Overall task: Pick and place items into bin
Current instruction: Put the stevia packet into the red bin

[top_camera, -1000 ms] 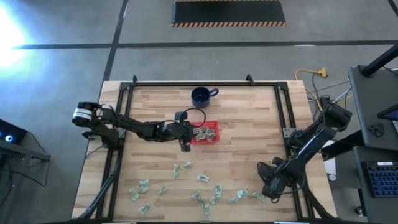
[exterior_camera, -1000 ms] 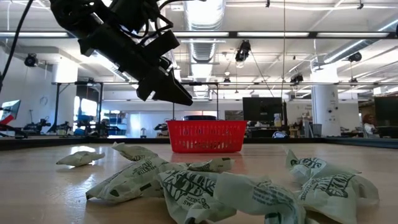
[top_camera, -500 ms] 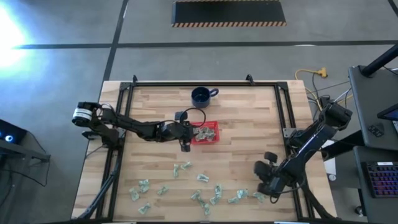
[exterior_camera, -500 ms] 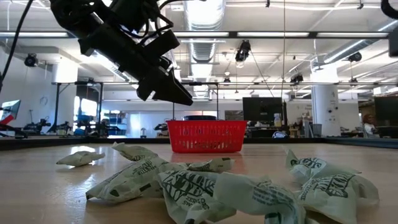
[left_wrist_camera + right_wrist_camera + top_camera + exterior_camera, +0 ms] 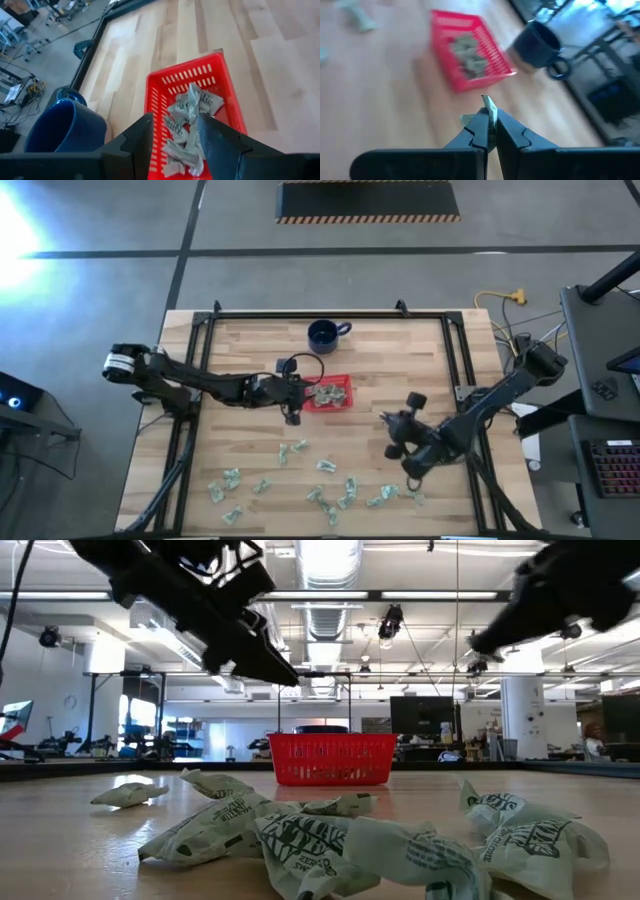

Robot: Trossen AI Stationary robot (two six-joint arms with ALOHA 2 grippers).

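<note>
Left end effector [image 5: 291,412]: at the centre of the high view, just at the left edge of the bin; fingers [image 5: 135,145] spread apart, released, nothing between them, with the bin showing through the gap.
Right end effector [image 5: 399,448]: right of centre in the high view, over bare surface, apart from the bin; its fingers [image 5: 481,131] are clenched on a small pale item [image 5: 489,107] that sticks out from their tips.
Bin [image 5: 345,384]: red, at the centre of the high view, just below the mug; in the low view it stands mid-frame, upright on the surface.
Items in bin [image 5: 191,107]: several crumpled pale green-and-whitish pieces lying inside it.
Loose items [image 5: 293,449]: scattered across the lower part of the high view, from lower left to lower centre-right; a heap fills the low view's foreground [image 5: 300,835].
Mug [image 5: 323,334]: dark blue, upper centre of the high view, near the bin.
Surface [image 5: 400,370]: pale wood planks.
</note>
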